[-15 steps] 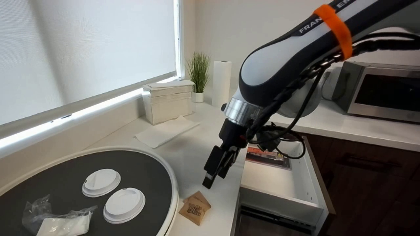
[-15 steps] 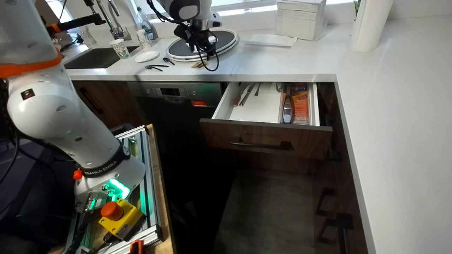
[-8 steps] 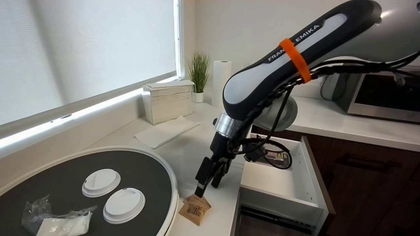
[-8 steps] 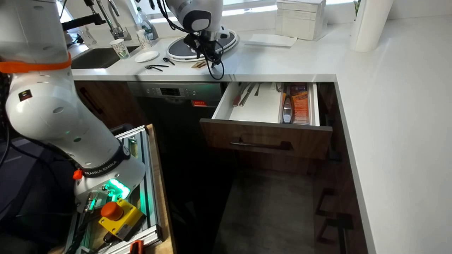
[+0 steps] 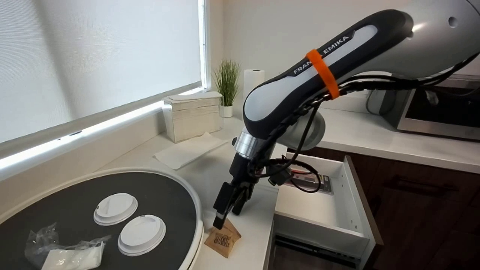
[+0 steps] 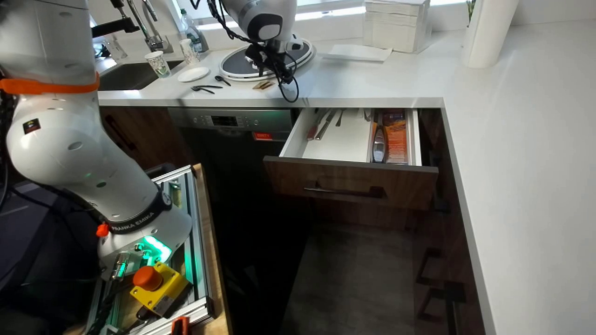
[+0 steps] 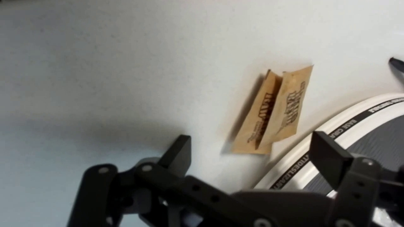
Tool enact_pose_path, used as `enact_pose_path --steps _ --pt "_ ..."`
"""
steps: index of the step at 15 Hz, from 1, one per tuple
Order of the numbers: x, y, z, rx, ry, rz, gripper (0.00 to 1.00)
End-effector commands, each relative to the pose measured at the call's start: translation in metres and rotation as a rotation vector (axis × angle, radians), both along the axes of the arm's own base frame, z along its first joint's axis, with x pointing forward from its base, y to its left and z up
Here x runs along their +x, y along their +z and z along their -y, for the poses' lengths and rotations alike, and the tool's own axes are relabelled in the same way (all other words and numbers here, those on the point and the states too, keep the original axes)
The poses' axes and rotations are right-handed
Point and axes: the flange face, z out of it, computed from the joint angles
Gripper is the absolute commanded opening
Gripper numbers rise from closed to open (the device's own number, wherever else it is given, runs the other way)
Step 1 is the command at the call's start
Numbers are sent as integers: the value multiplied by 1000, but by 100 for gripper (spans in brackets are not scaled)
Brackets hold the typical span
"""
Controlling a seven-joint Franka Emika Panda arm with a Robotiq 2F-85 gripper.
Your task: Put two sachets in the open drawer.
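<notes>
Two tan-brown sachets with dark print lie overlapping on the white counter beside the turntable: the upper sachet (image 7: 288,107) and the lower sachet (image 7: 249,138) in the wrist view. The pair also shows in both exterior views, as the sachets (image 5: 223,242) and the small sachets (image 6: 263,85). My gripper (image 7: 251,146) is open and empty, its fingers apart on either side of the sachets' near end in the wrist view. In an exterior view the gripper (image 5: 227,218) hangs tilted just above the sachets. The open drawer (image 5: 311,206) is beside and below the counter; the drawer (image 6: 342,144) also shows from the front.
A dark turntable (image 5: 165,191) with two white lids (image 5: 141,235) and a clear plastic bag (image 5: 41,242) borders the sachets. Black cutlery (image 6: 205,87) lies nearby. The drawer holds utensils (image 6: 326,124) and an orange package (image 6: 396,142). A napkin stack (image 5: 193,118) stands behind.
The gripper has moved down and toward the turntable, coming close over the sachets. The sachets and drawer have not moved.
</notes>
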Motion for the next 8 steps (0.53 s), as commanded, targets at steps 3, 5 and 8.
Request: enact_pose_path --steps 3,5,8 --pt "-2 -1 -15 -46 97 -49 100" --pt "-2 1 -17 -62 118 -57 94" --pt "-3 3 -23 -74 149 -63 79"
